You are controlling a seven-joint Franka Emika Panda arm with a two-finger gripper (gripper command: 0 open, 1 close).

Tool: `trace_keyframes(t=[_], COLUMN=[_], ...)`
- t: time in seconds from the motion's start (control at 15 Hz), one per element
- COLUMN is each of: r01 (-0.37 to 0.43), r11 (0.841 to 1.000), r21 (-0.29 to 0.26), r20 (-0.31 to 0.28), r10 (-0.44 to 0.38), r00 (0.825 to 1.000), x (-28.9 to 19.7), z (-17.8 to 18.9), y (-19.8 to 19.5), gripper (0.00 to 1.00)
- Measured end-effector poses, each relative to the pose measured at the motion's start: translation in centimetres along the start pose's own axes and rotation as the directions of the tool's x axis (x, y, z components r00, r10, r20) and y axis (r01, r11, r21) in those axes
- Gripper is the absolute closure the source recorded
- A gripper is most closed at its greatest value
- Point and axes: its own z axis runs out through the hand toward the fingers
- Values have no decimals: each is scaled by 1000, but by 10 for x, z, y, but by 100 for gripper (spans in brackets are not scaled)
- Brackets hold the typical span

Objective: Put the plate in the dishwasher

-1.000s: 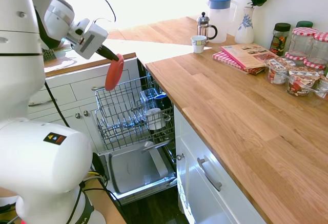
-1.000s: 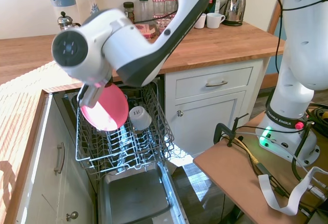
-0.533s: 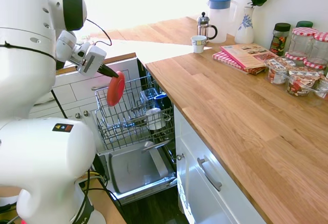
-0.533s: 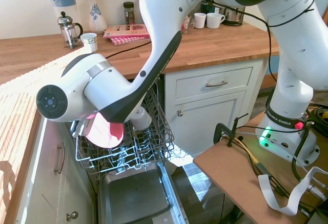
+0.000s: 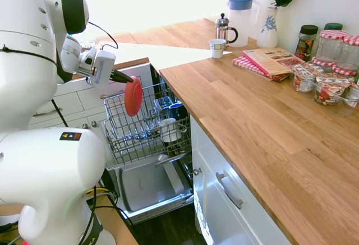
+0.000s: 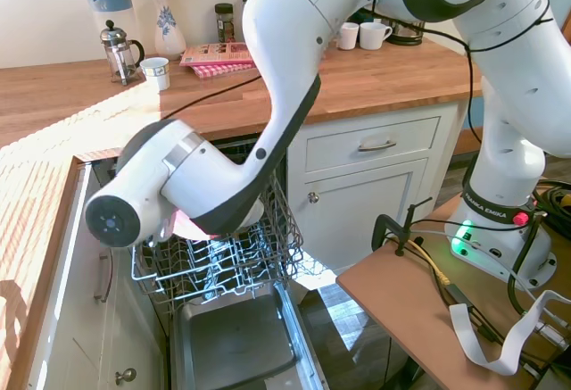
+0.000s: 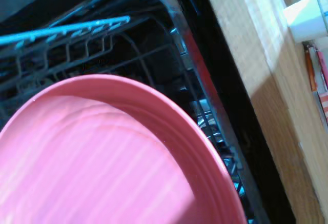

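Now holding: my gripper (image 5: 124, 78) is pinching the plate (image 5: 133, 96) by its rim.
Plate: it's hanging on edge at the gripper's five o'clock, over the dishwasher (image 5: 150, 186) rack.
Next: I'm judging a straight lowering.

Coral-red plate (image 5: 133, 96), grey wire rack (image 5: 140, 128), white mug (image 5: 217, 47), blue-lidded jug (image 5: 242, 13), red-checked cloth (image 5: 247, 64).
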Motion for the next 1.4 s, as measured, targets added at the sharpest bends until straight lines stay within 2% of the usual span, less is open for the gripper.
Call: trace_keyframes(t=[0.27,0.33,0.4,0.53,0.73,1.0,1.27,1.4], r01=[66,69,65,67,70,61,53,36], r11=[997,997,997,997,998,998,998,999], r21=[33,45,52,38,1,-26,-20,-13], r20=[-19,-15,2,72,190,268,331,377], r10=[-65,-68,-65,-69,-69,-52,-43,-29], r00=[998,998,998,995,979,962,943,926], x=[-38,-43,-46,-39,-11,3,23,39], z=[-10,-17,-24,-31,-27,-13,-13,-16], y=[-12,-17,-23,-31,-37,-41,-43,-43], gripper=[100,0,0,0,0,0,0,0])
